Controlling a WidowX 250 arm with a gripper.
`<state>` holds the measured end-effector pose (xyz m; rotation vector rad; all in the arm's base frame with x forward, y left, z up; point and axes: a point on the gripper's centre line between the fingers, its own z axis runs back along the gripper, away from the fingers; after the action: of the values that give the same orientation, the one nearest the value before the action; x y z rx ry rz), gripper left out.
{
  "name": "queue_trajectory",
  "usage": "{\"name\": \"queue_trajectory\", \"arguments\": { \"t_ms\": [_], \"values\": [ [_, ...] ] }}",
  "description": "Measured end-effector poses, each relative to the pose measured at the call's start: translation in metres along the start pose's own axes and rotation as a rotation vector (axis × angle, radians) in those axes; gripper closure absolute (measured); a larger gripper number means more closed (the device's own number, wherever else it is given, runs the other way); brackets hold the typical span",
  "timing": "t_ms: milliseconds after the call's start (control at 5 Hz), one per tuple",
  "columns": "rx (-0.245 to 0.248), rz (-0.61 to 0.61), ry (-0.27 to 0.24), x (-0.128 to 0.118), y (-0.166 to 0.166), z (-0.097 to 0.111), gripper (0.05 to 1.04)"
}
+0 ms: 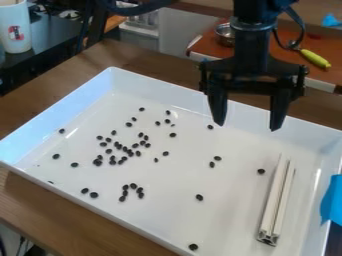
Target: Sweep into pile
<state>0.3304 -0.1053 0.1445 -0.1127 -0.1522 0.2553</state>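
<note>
No text, label, brand, number or sign can be read here. The nearest thing to one is a small mark (16,33) — red, with some dark in it — on the side of the white cup (13,17) at the upper left; it is too small to tell whether it is lettering or a drawing.

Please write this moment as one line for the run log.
Sweep into pile | gripper open, empty, over tray | dark pieces scattered, densest left of centre | white bar lying at picture right | no single pile yet
</note>
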Motion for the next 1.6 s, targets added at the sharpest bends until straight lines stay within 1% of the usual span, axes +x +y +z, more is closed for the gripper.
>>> {"name": "queue_trajectory", "arguments": {
  "t_ms": [200, 400, 600, 800, 1000, 1200, 1400, 1600],
  "values": [
    [0.024, 0.000, 0.045, -0.006, 0.004, -0.015, 0.091],
    [0.009, -0.017, 0.082, -0.014, 0.004, -0.029, 0.091],
    [-0.007, -0.025, 0.067, -0.015, 0.004, -0.036, 0.091],
    [-0.011, -0.011, 0.036, -0.011, 0.003, -0.038, 0.091],
    [-0.003, -0.013, 0.011, -0.007, -0.002, -0.051, 0.091],
    [-0.005, -0.018, -0.027, -0.006, -0.011, -0.053, 0.091],
    [0.023, -0.006, 0.013, -0.012, -0.010, -0.067, 0.091],
    [0.028, 0.000, 0.030, -0.015, -0.012, -0.070, 0.091]
  ]
}}
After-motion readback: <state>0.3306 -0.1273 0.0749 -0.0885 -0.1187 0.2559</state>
